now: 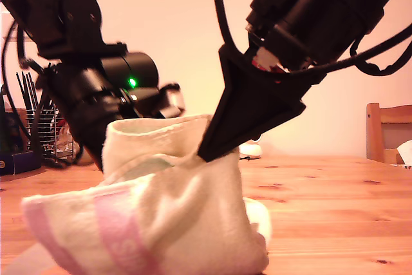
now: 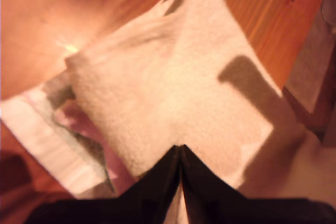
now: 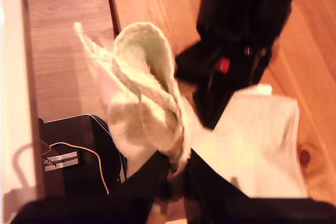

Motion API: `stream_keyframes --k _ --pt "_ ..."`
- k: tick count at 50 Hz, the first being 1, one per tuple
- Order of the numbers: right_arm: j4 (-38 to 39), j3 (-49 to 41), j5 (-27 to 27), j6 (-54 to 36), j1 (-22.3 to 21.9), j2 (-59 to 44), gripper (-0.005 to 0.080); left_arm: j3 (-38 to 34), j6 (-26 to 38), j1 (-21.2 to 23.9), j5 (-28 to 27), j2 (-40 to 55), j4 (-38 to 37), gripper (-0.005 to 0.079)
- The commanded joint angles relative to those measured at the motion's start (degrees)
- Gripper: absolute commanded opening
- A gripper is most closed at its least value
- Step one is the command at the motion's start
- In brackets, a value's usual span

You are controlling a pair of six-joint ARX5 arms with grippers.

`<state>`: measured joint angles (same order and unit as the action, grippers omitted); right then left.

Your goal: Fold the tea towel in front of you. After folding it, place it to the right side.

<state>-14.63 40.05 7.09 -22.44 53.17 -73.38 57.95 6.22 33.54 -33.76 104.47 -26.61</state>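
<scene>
**Claw-to-cloth: holding the raised fold at two points**

Pinching the tea towel (image 1: 180, 223) with my first claw (image 1: 207, 151), jaws pressed together on a flat cream layer, as the first wrist view is showing. Gripping a bunched, upstanding edge with my second claw (image 3: 176, 169), likewise clamped on cloth. Hiding its tips behind the fabric in the exterior view, at about 9 o'clock of my first claw. Holding the upper layer off the counter (image 1: 335, 191) while letting the pink-striped bulk rest on the wood at about 6 o'clock of the exterior view.

Judging the held edge to be running roughly from 9 to 3 o'clock in the exterior view, between the two claws. Judging the fold to be under way, not finished. Reading the bare wood toward 3 o'clock of the exterior view as the likely drop side, with my first claw standing nearer to it, though possibly mirrored against the task's own right.
</scene>
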Motion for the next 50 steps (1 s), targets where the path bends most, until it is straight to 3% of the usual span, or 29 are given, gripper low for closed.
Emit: stream_keyframes --k 1,12,31,50 --pt "0.7 -0.3 0.2 0.6 -0.9 0.2 -0.0013 0.8 0.3 -1.8 0.7 -3.2 0.3 -0.0024" --pt "1.8 -0.2 0.5 1.7 -2.3 0.2 -0.0013 3.3 0.3 -4.7 2.4 -4.7 0.0 -0.0024" --pt "4.1 0.9 3.3 5.4 -4.4 0.2 -0.0013 3.3 2.8 -4.7 9.2 -4.5 5.8 -0.0024" --pt "2.9 2.1 3.5 6.2 -4.8 0.2 -0.0013 3.3 2.8 -3.7 4.7 2.0 14.0 -0.0024"
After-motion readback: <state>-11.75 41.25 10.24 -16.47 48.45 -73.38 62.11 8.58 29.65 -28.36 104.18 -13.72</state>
